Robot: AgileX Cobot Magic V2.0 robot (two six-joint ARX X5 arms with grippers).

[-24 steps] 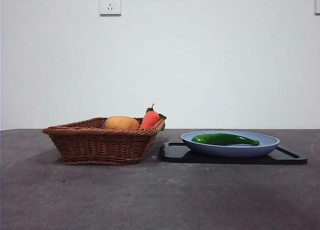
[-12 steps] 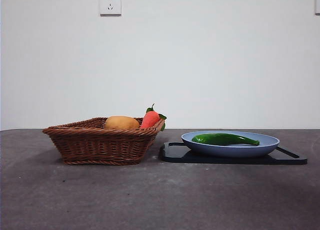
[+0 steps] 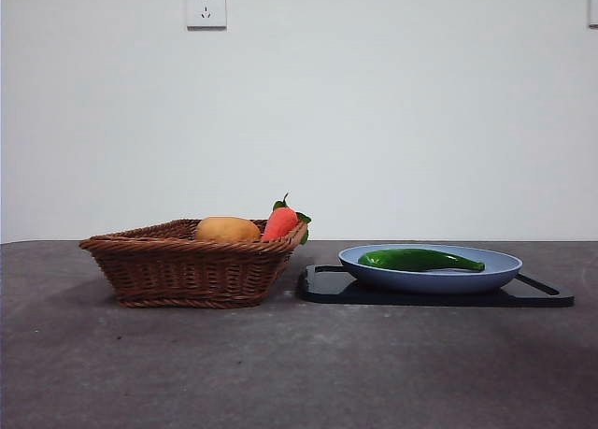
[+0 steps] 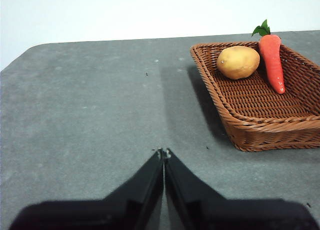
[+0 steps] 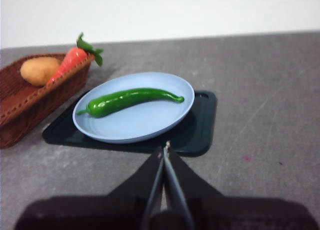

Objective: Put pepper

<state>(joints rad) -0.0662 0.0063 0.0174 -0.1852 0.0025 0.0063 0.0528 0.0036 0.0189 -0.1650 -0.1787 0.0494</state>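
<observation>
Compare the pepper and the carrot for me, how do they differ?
The pepper is glossy dark green; the carrot is red-orange with green leaves. The pepper lies flat on the blue plate; the carrot leans tilted against the wicker basket rim. Both are long and tapered, and neither is held.

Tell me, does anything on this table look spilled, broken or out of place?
Nothing stands out. The pepper lies whole on the blue plate, which sits on a black tray; the potato and carrot rest in the basket.
</observation>
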